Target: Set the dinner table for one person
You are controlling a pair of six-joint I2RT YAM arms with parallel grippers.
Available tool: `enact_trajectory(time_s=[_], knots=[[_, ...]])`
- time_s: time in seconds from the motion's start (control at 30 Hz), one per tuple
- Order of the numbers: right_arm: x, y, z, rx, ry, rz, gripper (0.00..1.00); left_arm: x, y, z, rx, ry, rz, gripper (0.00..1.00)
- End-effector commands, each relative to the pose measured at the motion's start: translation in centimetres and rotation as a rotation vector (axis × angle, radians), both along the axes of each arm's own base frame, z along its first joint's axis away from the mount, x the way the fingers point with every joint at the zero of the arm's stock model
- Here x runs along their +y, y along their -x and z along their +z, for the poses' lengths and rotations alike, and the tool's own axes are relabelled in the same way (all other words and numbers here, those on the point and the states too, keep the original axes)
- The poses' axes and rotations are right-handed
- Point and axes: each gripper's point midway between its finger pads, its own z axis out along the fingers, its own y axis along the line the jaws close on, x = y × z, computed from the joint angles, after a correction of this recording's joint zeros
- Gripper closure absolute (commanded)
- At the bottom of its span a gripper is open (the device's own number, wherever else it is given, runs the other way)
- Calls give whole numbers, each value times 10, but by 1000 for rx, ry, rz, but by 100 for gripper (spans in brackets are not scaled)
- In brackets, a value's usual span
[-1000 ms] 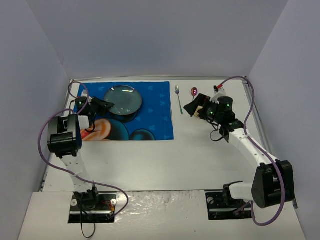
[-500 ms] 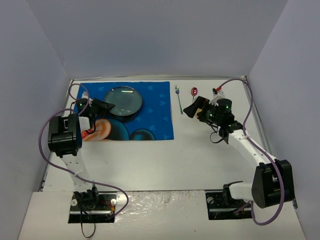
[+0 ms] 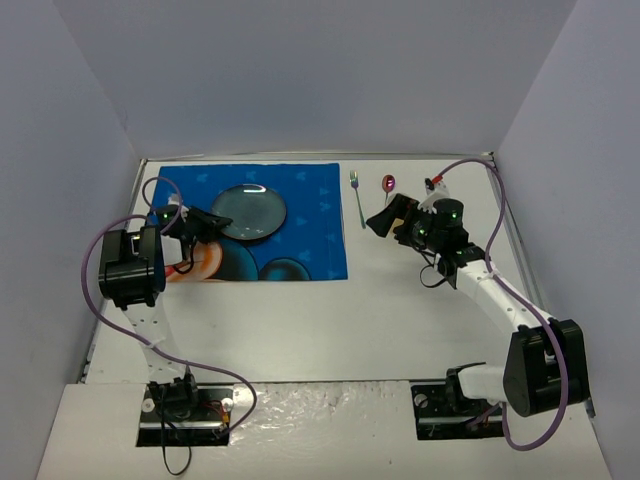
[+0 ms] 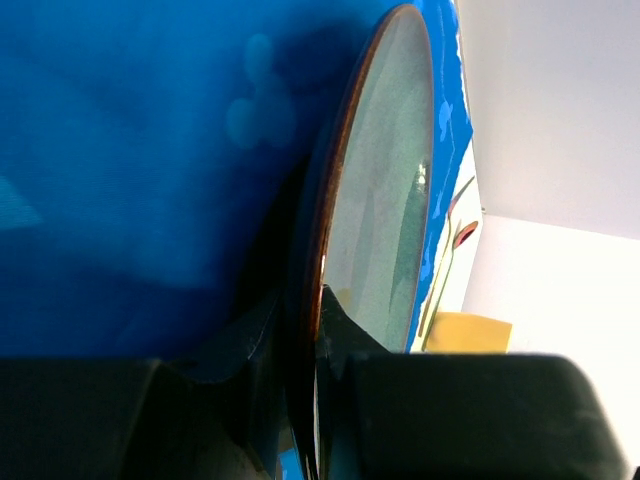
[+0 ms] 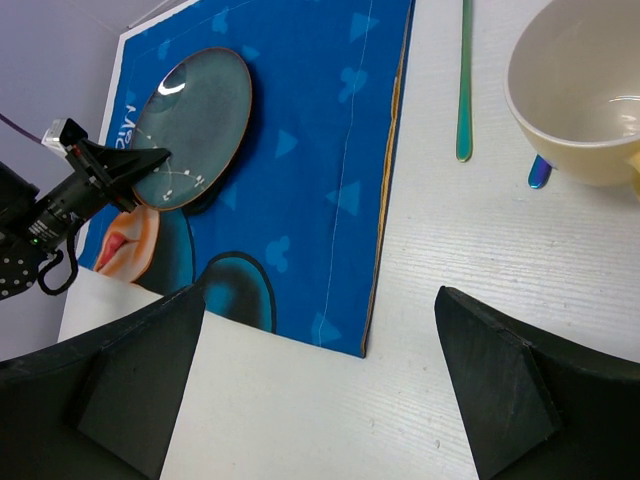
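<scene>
Two arms stretched over the dinner table toward its far edge. The left gripper pinched the plate by its rim above the blue mat near the far-left corner. The right gripper hovered spread wide just beside the fork.

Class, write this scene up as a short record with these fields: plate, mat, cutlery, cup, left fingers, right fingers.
plate: round, grey-green, over the mat, held at its rim
mat: blue printed cloth on the far left of the white table
cutlery: fork and spoon side by side, right of the mat
cup: cream, right of the fork
left fingers: shut on the plate's rim
right fingers: open, holding nothing, near the cup
</scene>
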Motion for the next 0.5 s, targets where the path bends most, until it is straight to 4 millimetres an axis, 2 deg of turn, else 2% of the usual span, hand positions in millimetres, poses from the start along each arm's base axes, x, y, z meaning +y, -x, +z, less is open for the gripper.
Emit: enact_trajectory(time_s=[0.0, 0.13, 0.3, 0.47], knots=[[1, -4, 30, -111, -33, 11, 4, -6, -23, 68, -245, 0, -61, 99], [1, -3, 30, -112, -34, 10, 4, -5, -18, 57, -196, -17, -58, 89], [0, 0, 32, -118, -35, 7, 4, -4, -13, 49, -144, -26, -54, 67], [-2, 2, 35, -127, -28, 0, 4, -1, -5, 40, -68, -42, -33, 51]])
